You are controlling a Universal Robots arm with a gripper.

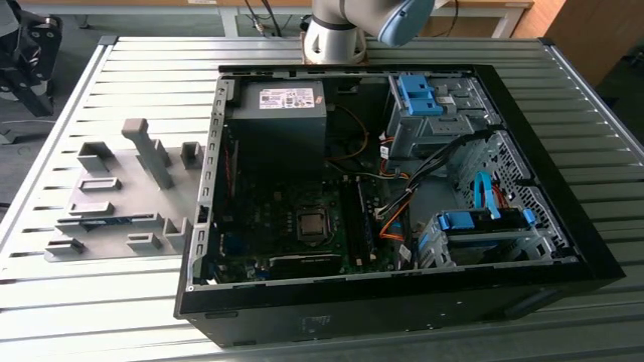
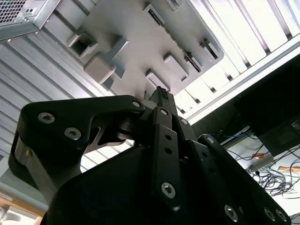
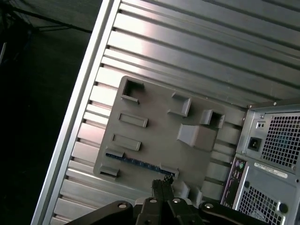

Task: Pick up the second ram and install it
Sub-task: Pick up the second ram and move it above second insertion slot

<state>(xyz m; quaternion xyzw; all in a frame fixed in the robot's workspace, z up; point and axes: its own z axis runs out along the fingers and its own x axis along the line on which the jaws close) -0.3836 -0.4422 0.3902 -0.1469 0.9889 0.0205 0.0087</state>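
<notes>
- Gripper: black fingers pressed together in both wrist views, nothing pinched between them.
- It hangs over the grey fixture plate. In the first wrist view the fingertips line up with one end of the second ram, but they are well above it.
- Second ram: a thin blue-green stick seated in the fixture plate, running between two small grey end blocks. In the exterior view it lies near the edge of the plate closest to the camera, ram at.
- Other blocks and pockets of different shapes stand on the plate, one tall upright post among them.
- The plate rests on a slatted aluminium table, just beside the open computer case, on the exterior view's left of it.
- Inside the case: motherboard with CPU socket, long black memory slots, power supply, blue drive carriers, orange and black cables.
- Arm base stands behind the case at the far edge of the table.
</notes>
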